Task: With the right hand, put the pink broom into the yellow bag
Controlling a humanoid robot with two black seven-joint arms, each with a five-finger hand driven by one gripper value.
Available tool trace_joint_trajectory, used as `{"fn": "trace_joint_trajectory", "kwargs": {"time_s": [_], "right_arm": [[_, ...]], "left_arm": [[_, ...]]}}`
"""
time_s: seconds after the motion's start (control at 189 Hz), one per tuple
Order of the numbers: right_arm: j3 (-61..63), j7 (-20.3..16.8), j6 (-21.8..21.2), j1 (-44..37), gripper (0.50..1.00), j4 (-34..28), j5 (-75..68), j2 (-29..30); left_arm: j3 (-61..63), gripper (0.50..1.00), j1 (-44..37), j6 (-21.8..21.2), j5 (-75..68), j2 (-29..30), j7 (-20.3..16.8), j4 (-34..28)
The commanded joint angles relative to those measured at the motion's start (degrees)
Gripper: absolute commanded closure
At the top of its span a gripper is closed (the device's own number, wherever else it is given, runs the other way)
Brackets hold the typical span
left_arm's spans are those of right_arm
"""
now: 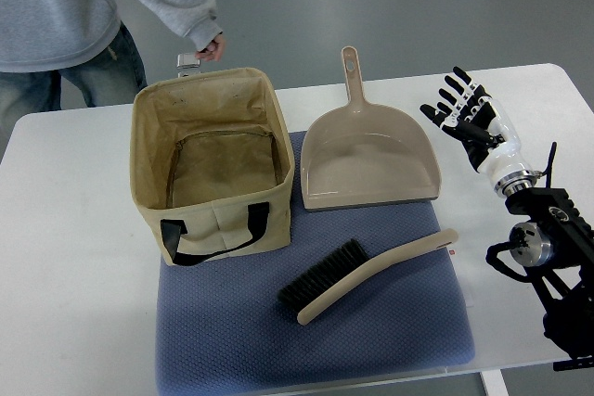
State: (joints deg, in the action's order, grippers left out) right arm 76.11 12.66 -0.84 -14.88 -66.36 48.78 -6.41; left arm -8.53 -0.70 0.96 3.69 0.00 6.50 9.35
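Top view: one broom (367, 278), one bag (213, 164), one dustpan (368, 153).

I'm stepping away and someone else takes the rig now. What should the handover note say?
Right hand: open, empty, hovering above the table's right side, beside the dustpan.
Left hand: not in view.
Broom: lying flat on the blue mat, bristles to the left, handle pointing right, untouched.
Bag: upright and open on the mat's left, empty inside.
A person stands behind the bag.
Done: nothing. Left: grasp the broom and put it in the bag.
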Motion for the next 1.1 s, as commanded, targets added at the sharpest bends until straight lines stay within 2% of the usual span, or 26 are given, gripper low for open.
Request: {"fn": "trace_joint_trajectory", "kwargs": {"time_s": [0.0,0.857,1.095], "right_arm": [[-0.09,0.00,-0.04,0.03,0.572,-0.09,0.00,0.00],[0.09,0.09,-0.57,-0.76,0.572,-0.97,0.00,-2.20],[-0.79,0.09,-2.15,-1.38,0.572,-1.23,0.53,-3.78]], "left_arm": [[0.00,0.500,0.00,0.01,0.00,0.00,0.00,-0.03],[0.00,0.500,0.00,0.01,0.00,0.00,0.00,-0.03],[0.00,0.500,0.00,0.01,0.00,0.00,0.00,-0.03]]}}
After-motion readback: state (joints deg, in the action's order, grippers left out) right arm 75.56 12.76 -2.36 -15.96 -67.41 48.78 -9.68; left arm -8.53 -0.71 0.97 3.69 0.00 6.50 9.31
